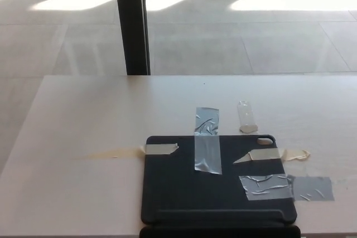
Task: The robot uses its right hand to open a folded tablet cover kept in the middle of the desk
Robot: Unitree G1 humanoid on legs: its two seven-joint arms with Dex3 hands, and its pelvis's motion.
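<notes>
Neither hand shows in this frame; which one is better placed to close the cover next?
Probably the right, though only weakly. The black tablet cover lies open, right of the white desk's middle, near its front edge, so the right hand likely has the shorter reach. Grey tape strips hold the cover down.

Black tablet cover (217,185) lies flat and open at the counter's (83,121) near edge, taped down with grey and beige strips.
</notes>
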